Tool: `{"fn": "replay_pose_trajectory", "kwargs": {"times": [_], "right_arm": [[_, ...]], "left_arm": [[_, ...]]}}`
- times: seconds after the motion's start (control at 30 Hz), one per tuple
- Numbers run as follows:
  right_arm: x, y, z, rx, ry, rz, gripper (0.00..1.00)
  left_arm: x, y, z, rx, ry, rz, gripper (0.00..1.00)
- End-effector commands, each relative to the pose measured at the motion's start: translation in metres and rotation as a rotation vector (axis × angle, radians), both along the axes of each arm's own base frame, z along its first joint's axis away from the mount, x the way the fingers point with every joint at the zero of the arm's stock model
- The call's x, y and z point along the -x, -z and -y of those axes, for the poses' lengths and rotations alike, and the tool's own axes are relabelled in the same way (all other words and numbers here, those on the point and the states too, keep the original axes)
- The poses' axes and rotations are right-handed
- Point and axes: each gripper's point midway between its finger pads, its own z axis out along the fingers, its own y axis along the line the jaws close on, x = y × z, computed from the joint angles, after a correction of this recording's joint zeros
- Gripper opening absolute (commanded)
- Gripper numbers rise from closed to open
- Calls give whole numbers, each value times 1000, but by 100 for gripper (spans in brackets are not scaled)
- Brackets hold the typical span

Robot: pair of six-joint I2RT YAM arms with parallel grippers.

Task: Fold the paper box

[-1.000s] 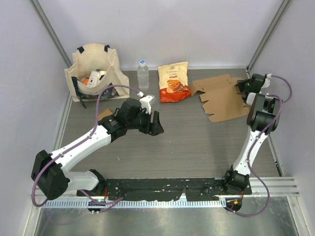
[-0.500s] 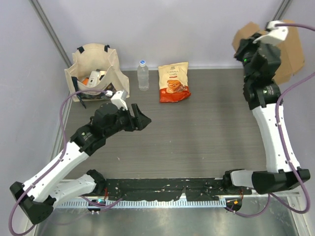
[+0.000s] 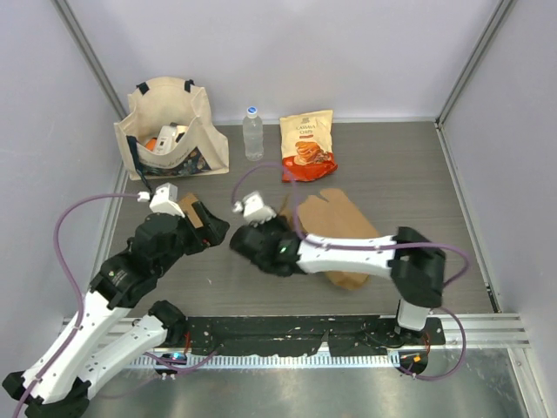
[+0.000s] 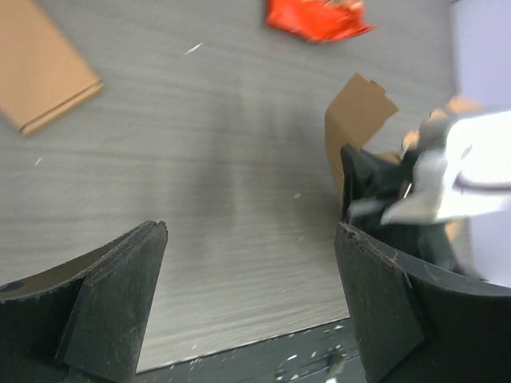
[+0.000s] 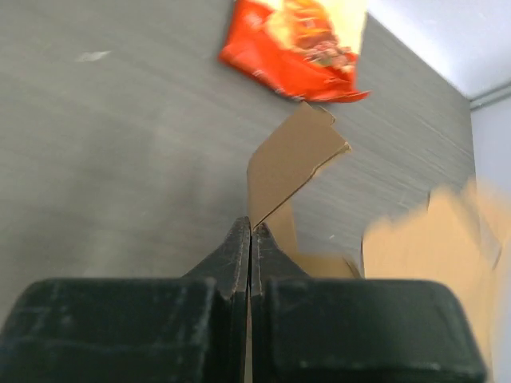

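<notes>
**Desk stock, box-folding job: the box is newly moved to centre**

1. Enclosure: pale walls [image 3: 287, 52] on three sides, around a grey wood-grain desk [image 3: 392, 165].
2. Box [image 3: 335, 213]: a brown cardboard blank, not yet folded. A second ago it lay flat at the far right of the desk. Half a second ago it was up in the air by the back wall. Now it is at the centre, towards the near edge, with one flap raised. Judgement: it has been carried to where both arms can reach it, so the fetch is done and the folding has not begun.
3. Tote [image 3: 204, 117]: canvas, far left, standing open. It holds something orange, something white and some dark items, all too small to name.
4. Chips [image 3: 306, 144]: a red-orange bag at the back centre, lying just beyond the box and apart from it.
5. Bottle [image 3: 252, 132]: clear, upright, between the tote and the chips.
6. Right end effector [image 5: 251, 231]: closed tight, pinching the edge of the box's raised flap.
7. Left end effector [image 4: 251, 295]: spread wide and empty over bare desk, left of the box. Over the last second it has drawn back leftward and opened further.
8. Scrap [image 4: 44, 68]: a small flat piece of cardboard beside the left arm.
</notes>
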Motion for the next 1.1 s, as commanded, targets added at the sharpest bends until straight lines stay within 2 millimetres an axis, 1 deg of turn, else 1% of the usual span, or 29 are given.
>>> {"fn": "replay_pose_trajectory", "kwargs": {"times": [0.0,0.03,0.1,0.13,0.17,0.2,0.23,0.27,0.3,0.33,0.37,0.4,0.43,0.47,0.5,0.53,0.57,0.6,0.63,0.67,0.7,0.73,0.77,0.8,0.83,0.9,0.97,1.0,1.07], "right_arm": [[25,-6,-44,-84,4,70,4],[28,-3,-53,-101,-16,52,9],[41,20,-77,-133,-127,-68,20],[47,26,-86,-169,-169,-105,40],[52,29,-91,-205,-198,-139,48],[57,19,-95,-258,-233,-159,53],[69,26,-101,-295,-295,-228,61],[74,21,-103,-327,-328,-248,64],[82,-6,-108,-432,-398,-249,67],[99,3,-111,-438,-487,-325,70],[107,-5,-110,-449,-549,-343,71],[115,-25,-108,-503,-609,-339,72],[130,-21,-108,-513,-690,-409,73],[133,-27,-104,-532,-709,-416,73],[125,-31,-94,-558,-687,-418,73],[128,-43,-81,-615,-709,-428,73],[123,-45,-72,-656,-696,-447,74],[90,-48,-47,-736,-597,-453,74],[86,-46,-29,-781,-581,-468,74],[87,-47,-21,-823,-617,-509,74],[80,-45,-10,-847,-597,-510,74],[59,-35,15,-868,-511,-494,74],[59,-42,26,-905,-516,-489,74],[57,-43,33,-932,-509,-485,74],[44,-36,52,-979,-446,-484,74],[43,-30,58,-1023,-433,-517,75],[42,-2,60,-1004,-386,-606,74],[45,5,57,-999,-401,-645,73],[41,27,57,-953,-386,-682,73]], "left_arm": [[7,43,-25,-76,-98,-140,93],[4,43,-35,-78,-145,-147,93],[2,44,-53,-81,-217,-161,94],[1,44,-59,-81,-244,-162,94],[0,44,-66,-85,-272,-159,95],[-3,44,-70,-77,-293,-155,95],[-5,46,-76,-71,-324,-160,95],[-6,49,-73,-54,-314,-168,95],[-12,53,-73,-37,-317,-166,96],[-16,57,-67,-20,-296,-175,95],[-21,62,-59,-2,-259,-186,95],[-28,62,-42,49,-186,-179,95],[-33,74,-30,65,-135,-232,94],[-37,76,-21,82,-99,-245,94],[-41,73,-4,131,-16,-247,94],[-46,74,5,150,19,-264,93],[-52,85,13,159,51,-310,94],[-59,78,26,189,118,-301,94],[-64,81,31,187,136,-320,96],[-72,100,35,177,150,-387,96],[-79,98,35,144,170,-392,96],[-85,104,34,120,167,-414,95],[-93,121,36,95,181,-460,95],[-103,116,41,89,214,-440,94],[-107,124,42,53,261,-445,88],[-118,144,45,0,308,-507,82],[-119,150,54,-14,422,-531,80],[-116,172,56,-23,461,-603,77],[-111,181,62,-17,525,-643,76]]}}
